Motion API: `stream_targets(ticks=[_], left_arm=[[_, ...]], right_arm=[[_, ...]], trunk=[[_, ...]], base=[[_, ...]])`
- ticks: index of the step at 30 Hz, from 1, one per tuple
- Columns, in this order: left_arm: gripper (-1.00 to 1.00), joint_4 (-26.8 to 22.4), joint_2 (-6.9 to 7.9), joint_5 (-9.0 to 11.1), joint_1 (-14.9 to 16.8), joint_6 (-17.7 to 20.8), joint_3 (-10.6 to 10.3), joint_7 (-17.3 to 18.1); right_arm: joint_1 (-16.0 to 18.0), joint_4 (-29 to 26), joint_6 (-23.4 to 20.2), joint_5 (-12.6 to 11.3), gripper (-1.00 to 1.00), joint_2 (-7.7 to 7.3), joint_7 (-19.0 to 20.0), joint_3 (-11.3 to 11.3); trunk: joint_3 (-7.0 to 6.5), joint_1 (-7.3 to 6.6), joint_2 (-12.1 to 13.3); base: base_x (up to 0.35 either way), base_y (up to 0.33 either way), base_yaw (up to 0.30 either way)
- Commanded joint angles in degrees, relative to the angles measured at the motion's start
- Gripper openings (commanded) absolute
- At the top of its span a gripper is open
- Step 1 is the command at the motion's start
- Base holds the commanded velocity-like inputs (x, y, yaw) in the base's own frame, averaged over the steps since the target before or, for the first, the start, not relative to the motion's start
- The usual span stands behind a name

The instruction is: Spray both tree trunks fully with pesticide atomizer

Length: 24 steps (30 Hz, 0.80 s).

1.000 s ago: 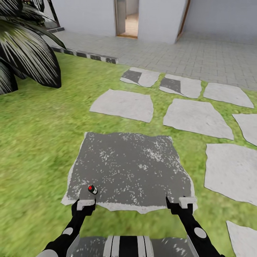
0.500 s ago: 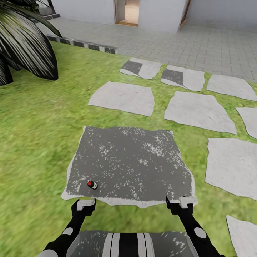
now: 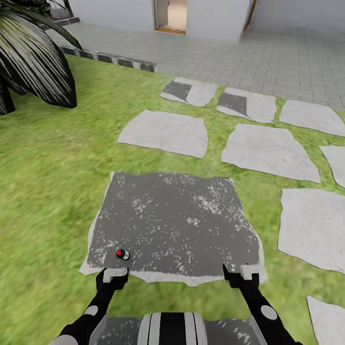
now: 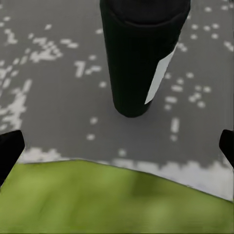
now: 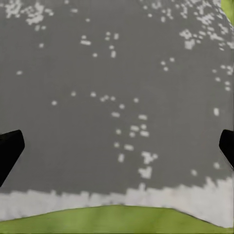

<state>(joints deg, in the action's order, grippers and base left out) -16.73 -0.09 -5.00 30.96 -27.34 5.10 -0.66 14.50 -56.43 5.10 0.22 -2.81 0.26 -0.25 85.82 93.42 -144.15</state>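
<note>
L gripper (image 3: 115,275) hangs low over the near edge of the dark speckled paving slab (image 3: 177,220), w/ grass (image 3: 48,191) under and behind it. Wrist view shows its two black fingertips (image 4: 9,148) at the far sides of the frame, wide gap between them, so jaws stand apart, nothing held.

Pesticide atomizer (image 3: 122,254) stands upright on the slab, near its front-left corner, just ahead of the L gripper and slightly toward the robot's right of it. Close but not touching. Red part points up, dark body below. In L wrist cam the atomizer (image 4: 141,53) reads as a dark cylinder w/ a pale strip on its side, resting on the grey slab beyond the fingertip line, roughly centred between the fingers, not between them yet.

R gripper (image 3: 244,274) sits at the same height over the slab's front-right edge, well apart from the atomizer. R wrist cam: black fingertips (image 5: 9,151) at both frame edges, jaws spread, only slab surface and a strip of grass between.

Surroundings: pale stepping stones (image 3: 163,132) beyond and to the right of the dark slab; paved terrace (image 3: 268,62) further off; house wall w/ open doorway (image 3: 170,17); dark striped-leaf plant (image 3: 33,62) at far left.
</note>
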Motion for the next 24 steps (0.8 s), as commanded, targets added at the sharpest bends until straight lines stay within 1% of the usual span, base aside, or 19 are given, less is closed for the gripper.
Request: stream_targets(ticks=[1, 10, 17, 24], left_arm=[[1.0, 0.01, 0.0, 0.0, 0.02, 0.0, 0.0, 0.0], [1.0, 0.01, 0.0, -0.01, 0.0, -0.03, 0.0, 0.01], [1.0, 0.0, 0.0, -0.01, 0.01, 0.01, 0.0, 0.04], [1.0, 0.01, 0.0, -0.01, 0.03, 0.01, 0.0, 0.05]], right_arm=[[0.0, 0.0, 0.0, -0.01, 1.0, 0.0, 0.0, 0.01], [0.0, 0.0, 0.0, 0.0, 1.0, 0.0, 0.0, 0.03], [0.0, 0.0, 0.0, -0.03, 1.0, 0.0, 0.0, 0.04], [0.0, 0.0, 0.0, 0.01, 1.0, 0.0, 0.0, 0.05]], trunk=[[0.0, 0.0, 0.0], [0.0, 0.0, 0.0], [0.0, 0.0, 0.0], [0.0, 0.0, 0.0]], base=[[0.246, 0.0, 0.0], [0.054, 0.0, 0.0], [0.237, 0.0, 0.0], [0.05, 0.0, 0.0]])
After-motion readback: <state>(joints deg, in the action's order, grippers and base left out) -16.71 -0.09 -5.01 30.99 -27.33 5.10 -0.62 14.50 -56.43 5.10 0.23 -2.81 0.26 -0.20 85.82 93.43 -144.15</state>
